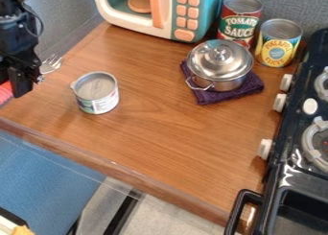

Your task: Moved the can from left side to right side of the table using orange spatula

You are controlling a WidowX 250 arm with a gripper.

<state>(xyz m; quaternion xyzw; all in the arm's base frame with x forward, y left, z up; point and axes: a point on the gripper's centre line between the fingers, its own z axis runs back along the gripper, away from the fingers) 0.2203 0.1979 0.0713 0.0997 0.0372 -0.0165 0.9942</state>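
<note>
"What do we see, with the silver pot point(221, 68) as our landmark?"

"Our wooden table point(160, 128) runs under it and out on every side."

"And the black stove point(295, 181)?"

"We find that to the pot's right, reaching toward us. The toy microwave point(208, 8) stands behind the pot, off to its left."

"Where do we have the gripper point(27, 83)?"

"Well to the left of the pot, at the view's edge. We can't tell whether it is open, closed or clamped on anything."

"What goes with the pot itself?"

"We see its lid on and a purple cloth point(211, 97) under it. The tomato sauce can point(240, 24) is just behind it, and the pineapple can point(277, 47) is just to its right, slightly back."

"And the can we care about?"

"Our short silver-topped can point(99, 97) is upright on the table, left of the pot and a little nearer us."

"Anything smaller?"

"We make out a silver fork-like end point(51, 64) and an orange-pink piece point(5, 91), both far left of the pot, by the gripper."
</note>
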